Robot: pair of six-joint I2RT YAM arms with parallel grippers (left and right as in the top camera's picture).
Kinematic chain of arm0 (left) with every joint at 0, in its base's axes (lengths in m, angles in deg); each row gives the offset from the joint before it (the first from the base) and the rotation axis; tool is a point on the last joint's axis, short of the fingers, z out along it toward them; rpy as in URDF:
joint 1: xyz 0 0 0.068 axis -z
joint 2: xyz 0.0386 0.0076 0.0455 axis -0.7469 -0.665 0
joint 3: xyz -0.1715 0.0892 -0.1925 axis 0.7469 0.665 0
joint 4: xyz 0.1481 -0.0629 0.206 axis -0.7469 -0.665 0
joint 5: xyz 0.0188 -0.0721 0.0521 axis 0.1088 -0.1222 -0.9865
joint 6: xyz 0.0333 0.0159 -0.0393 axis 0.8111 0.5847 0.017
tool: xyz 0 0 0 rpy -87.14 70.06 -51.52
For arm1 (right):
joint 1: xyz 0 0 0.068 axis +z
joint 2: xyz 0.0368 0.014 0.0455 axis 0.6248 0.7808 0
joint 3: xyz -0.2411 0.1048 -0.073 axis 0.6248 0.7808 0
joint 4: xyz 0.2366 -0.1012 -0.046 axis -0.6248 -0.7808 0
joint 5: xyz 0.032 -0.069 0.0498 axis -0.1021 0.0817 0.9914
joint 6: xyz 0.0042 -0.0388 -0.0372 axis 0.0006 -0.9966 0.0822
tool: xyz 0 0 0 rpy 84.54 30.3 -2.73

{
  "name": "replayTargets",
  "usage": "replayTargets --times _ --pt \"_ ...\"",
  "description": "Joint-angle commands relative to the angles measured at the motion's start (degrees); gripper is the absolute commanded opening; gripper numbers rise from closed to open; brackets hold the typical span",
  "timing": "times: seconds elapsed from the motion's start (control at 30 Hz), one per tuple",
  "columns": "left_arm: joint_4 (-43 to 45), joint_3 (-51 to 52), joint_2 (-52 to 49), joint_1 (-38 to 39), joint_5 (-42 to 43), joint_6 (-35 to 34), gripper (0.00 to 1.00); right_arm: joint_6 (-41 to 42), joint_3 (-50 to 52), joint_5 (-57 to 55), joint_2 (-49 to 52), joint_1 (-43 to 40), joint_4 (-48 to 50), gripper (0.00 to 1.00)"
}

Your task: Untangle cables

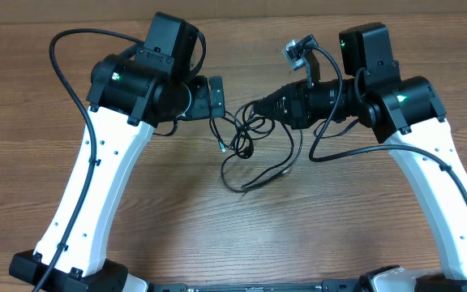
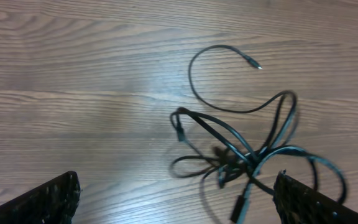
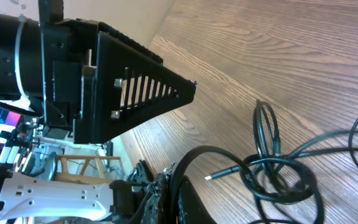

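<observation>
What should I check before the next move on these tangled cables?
1. Left tool open: ok.
2. Right tool shut: ok.
3. Right tool gripping a strand: ok.
4. Cables separated: not ok, they are bunched together.
5. Knot centred under the left tool: not ok, it sits off to one side.
6. Loose plug end clear of the knot: ok, it lies alone on the table.

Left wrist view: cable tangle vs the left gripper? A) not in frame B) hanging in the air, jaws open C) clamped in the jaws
B: the left gripper stands wide open, fingers at the frame's lower corners, and the cables hang in the air ahead of it.
</observation>
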Motion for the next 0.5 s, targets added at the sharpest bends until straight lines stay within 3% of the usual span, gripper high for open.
replayTargets --times 0.0,0.13,0.23,0.3,0.37,0.47 --pt "0.5 -0.9 -0.4 -0.2 6.1 -0.2 1.0 3.2 -0.5 -3.9 0.0 0.0 0.9 0.04" --pt "2.3 -0.7 -1.0 0.6 10.9 0.5 1.0 9.4 -0.5 -8.9 0.0 0.0 1.4 0.04" --pt "2.6 -0.3 -2.6 1.9 8.7 0.5 1.0 9.7 -0.5 -8.4 0.0 0.0 1.4 0.04" --pt "2.2 -0.2 -4.6 2.1 6.9 0.6 0.95 9.7 -0.5 -8.0 0.0 0.0 1.4 0.04" --pt "0.9 -0.2 -7.3 2.0 8.2 4.3 0.82 9.7 -0.5 -7.3 0.0 0.0 1.4 0.04" --pt "-0.8 -0.2 -9.9 2.1 10.7 12.5 0.79 9.9 -0.5 -7.3 0.0 -0.1 1.4 0.04"
